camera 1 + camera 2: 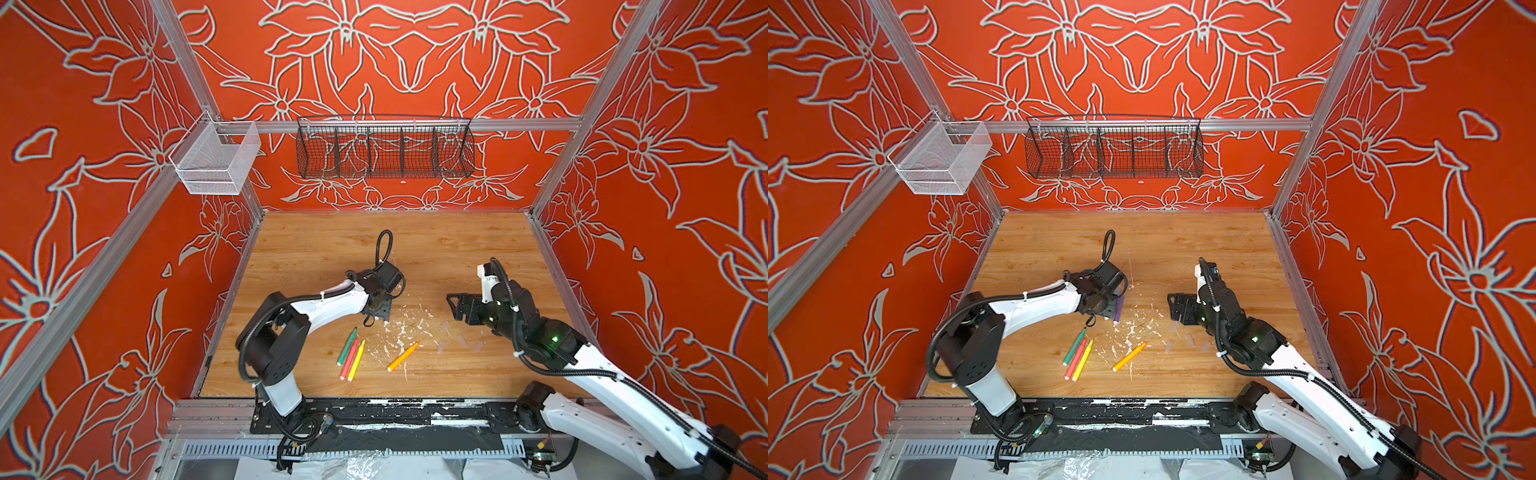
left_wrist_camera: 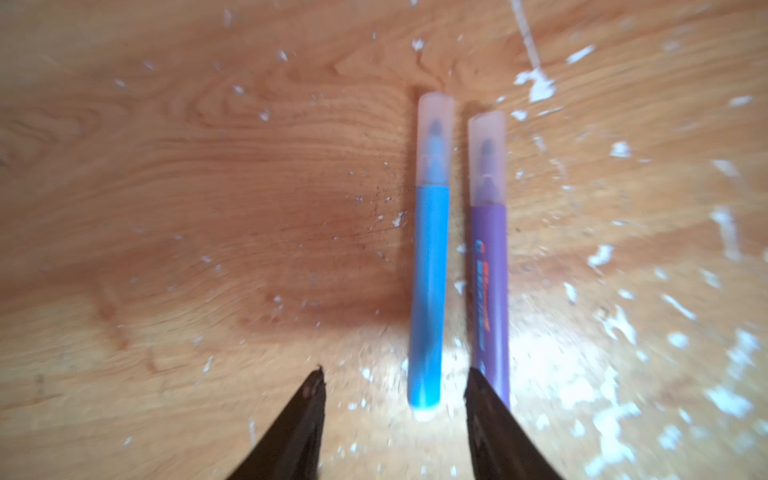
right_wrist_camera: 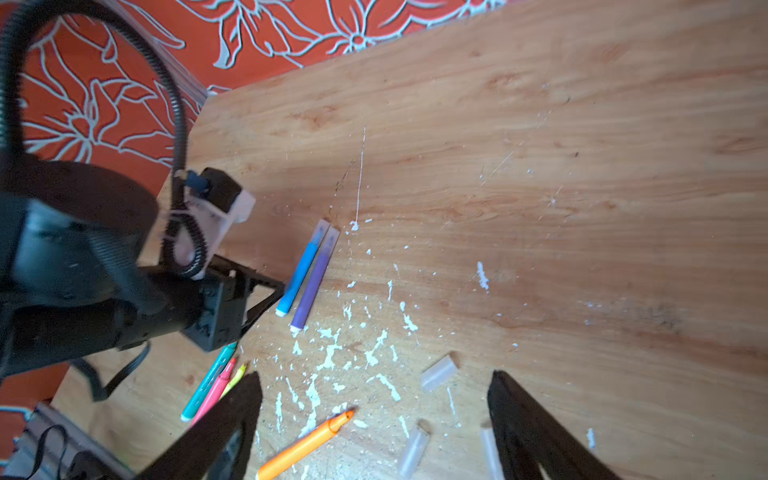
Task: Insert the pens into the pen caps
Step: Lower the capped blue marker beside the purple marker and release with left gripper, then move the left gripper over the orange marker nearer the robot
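Table (image 1: 332,237): bare wood over the far half, up to the far edge; metal rails (image 1: 553,270) bound both sides.
Left gripper (image 2: 395,374): jaws spread and holding nothing; the white end of the blue pen (image 2: 430,291) lies between them, with a gap on each side.
Right gripper (image 3: 374,374): jaws spread wide, empty, above the loose caps (image 3: 438,374).
Capped pair: blue pen and purple pen (image 2: 490,282), just beside each other at mid-table.
Uncapped: green pen (image 1: 347,347), pink pen (image 1: 350,357) and yellow pen (image 1: 356,360) bunched front left; orange pen (image 1: 403,356) apart to their right.
Caps' spot: scattered between the orange pen and the right rail.

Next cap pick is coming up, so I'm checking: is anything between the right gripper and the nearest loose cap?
Nothing visible. The right gripper hangs open by the cap, which lies alone on the table; the orange pen lies apart.
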Robot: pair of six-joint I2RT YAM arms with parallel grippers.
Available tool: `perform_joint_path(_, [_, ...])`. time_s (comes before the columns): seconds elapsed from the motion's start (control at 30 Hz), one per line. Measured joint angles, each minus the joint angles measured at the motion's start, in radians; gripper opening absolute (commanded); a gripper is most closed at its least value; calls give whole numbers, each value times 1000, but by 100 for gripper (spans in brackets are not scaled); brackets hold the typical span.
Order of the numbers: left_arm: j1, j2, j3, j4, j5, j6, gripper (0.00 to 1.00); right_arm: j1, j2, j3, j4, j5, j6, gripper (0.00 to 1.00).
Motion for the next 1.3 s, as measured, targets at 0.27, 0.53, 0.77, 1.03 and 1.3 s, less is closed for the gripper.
perform_joint_path(0.27, [-257,-436,-309,169,118,40,60,-53,-107,-95,2,208,-72,96])
perform_joint_path(0.53, [-419,-555,-476,253,225,20,59,-123,-149,-244,70,296,-132,98])
perform_joint_path(0.77, [-494,-497,-491,289,204,3,58,-183,-43,-293,188,347,-148,96])
perform_joint_path(1.03, [-548,-469,-532,317,188,-8,58,-201,27,-337,290,428,-135,89])
perform_joint_path(1.3, [-552,-442,-562,355,185,-11,58,-201,-113,-402,303,428,-122,92])
